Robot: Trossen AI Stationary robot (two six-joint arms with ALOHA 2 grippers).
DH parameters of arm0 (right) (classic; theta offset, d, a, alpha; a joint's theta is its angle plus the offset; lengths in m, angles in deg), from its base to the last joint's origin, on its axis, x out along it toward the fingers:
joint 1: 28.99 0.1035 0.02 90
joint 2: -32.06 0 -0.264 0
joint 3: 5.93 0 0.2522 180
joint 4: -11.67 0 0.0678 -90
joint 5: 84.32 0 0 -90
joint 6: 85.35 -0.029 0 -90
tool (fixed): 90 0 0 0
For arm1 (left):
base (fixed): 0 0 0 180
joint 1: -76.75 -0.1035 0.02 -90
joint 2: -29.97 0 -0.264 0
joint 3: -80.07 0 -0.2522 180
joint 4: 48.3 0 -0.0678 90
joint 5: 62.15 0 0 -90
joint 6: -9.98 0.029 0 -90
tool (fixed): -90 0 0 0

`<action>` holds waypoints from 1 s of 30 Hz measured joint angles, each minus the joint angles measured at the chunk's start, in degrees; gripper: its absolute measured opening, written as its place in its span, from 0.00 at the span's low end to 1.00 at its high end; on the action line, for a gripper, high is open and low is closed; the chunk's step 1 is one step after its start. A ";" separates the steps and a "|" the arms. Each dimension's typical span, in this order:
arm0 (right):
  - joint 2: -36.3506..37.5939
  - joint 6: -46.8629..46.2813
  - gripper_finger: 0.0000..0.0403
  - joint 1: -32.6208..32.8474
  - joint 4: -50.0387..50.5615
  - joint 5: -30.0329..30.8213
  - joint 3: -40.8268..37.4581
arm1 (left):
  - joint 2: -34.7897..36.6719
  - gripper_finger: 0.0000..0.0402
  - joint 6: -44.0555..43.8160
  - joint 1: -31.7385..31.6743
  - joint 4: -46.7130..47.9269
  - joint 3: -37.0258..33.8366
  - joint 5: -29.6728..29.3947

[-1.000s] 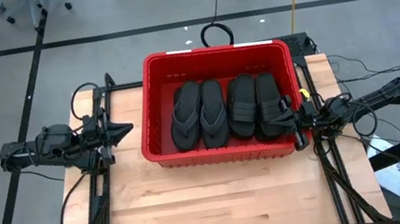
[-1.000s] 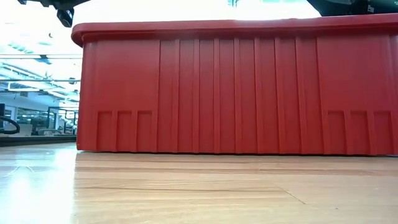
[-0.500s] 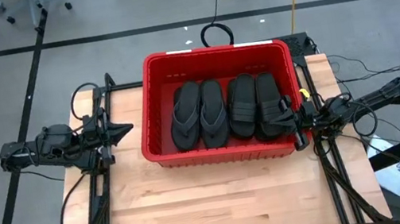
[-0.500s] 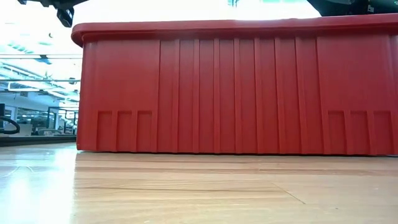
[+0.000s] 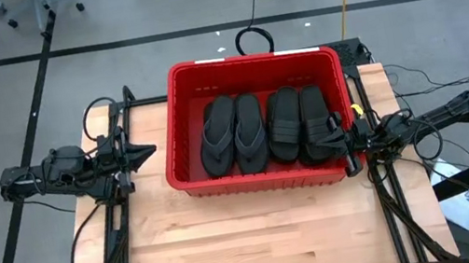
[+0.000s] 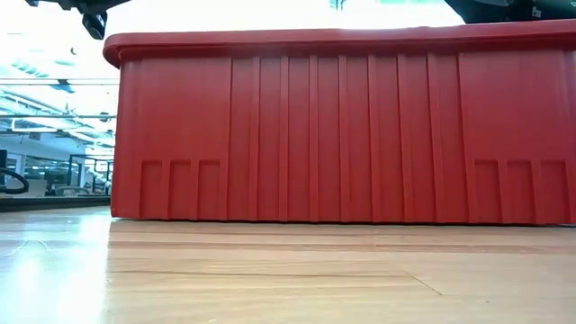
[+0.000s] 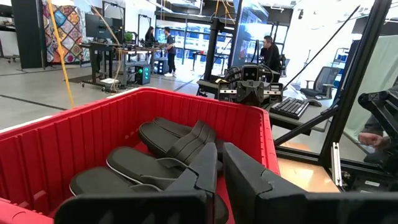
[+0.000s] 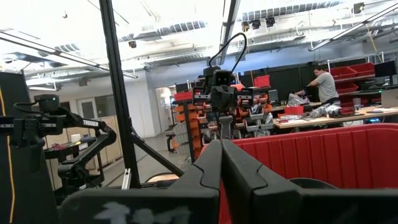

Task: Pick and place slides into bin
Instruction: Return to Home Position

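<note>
The red bin (image 5: 192,171) stands on the far half of the wooden table. In it lie a dark-grey flip-flop pair (image 5: 233,134) and, to their right, black ribbed slides (image 5: 299,123), soles flat on the bin's floor; they also show in the left wrist view (image 7: 180,140). My left gripper (image 5: 151,150) is shut and empty, level, just left of the bin's left wall. My right gripper (image 5: 338,132) is shut and empty, level, over the bin's right rim (image 8: 348,146). In the low view the bin's near wall (image 6: 342,126) hides the slides.
Black frame rails (image 5: 120,216) run along the table's left and right edges. A black cable loop (image 5: 253,39) lies behind the bin. The near half of the table (image 5: 251,233) is bare wood. People stand at benches in the room beyond (image 7: 268,53).
</note>
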 joint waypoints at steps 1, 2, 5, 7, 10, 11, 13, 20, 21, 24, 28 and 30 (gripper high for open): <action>-0.01 -0.01 0.00 0.00 0.01 0.01 0.00 | 0.00 0.06 -0.02 0.00 0.00 0.00 -0.02; -0.02 0.00 0.00 0.00 0.01 0.01 0.00 | 0.00 0.05 -0.01 0.00 0.01 0.00 0.00; 0.00 0.00 0.00 0.00 0.00 0.01 0.00 | 0.00 0.03 0.00 -0.02 0.00 0.00 0.00; 0.00 0.00 0.00 0.00 0.00 0.01 0.00 | 0.00 0.02 -0.01 -0.01 0.01 0.00 0.00; 0.00 0.00 0.00 0.00 0.01 0.01 0.00 | 0.00 0.00 -0.02 -0.01 0.01 0.00 -0.01; 0.00 -0.01 0.00 0.00 0.01 -0.02 0.00 | 0.00 0.00 -0.01 -0.01 0.02 0.00 0.00; 0.00 0.00 0.00 0.00 0.00 0.00 0.00 | 0.00 0.02 -0.01 0.00 0.01 0.00 0.00; -0.01 0.00 0.00 0.00 0.00 0.00 0.00 | 0.01 0.06 -0.02 0.00 0.00 0.00 0.00; 0.00 0.00 0.00 0.00 0.00 0.00 0.00 | 0.00 0.07 -0.01 -0.01 0.01 0.00 0.00; 0.00 0.00 0.00 0.00 0.00 0.00 0.00 | 0.00 0.07 -0.02 -0.01 0.00 0.00 -0.01; 0.00 0.00 0.00 0.00 0.00 0.01 0.00 | 0.00 0.05 -0.02 0.00 0.02 0.00 0.00; 0.00 0.00 0.00 0.00 0.00 0.01 0.00 | 0.00 0.04 0.00 -0.02 0.02 0.00 0.00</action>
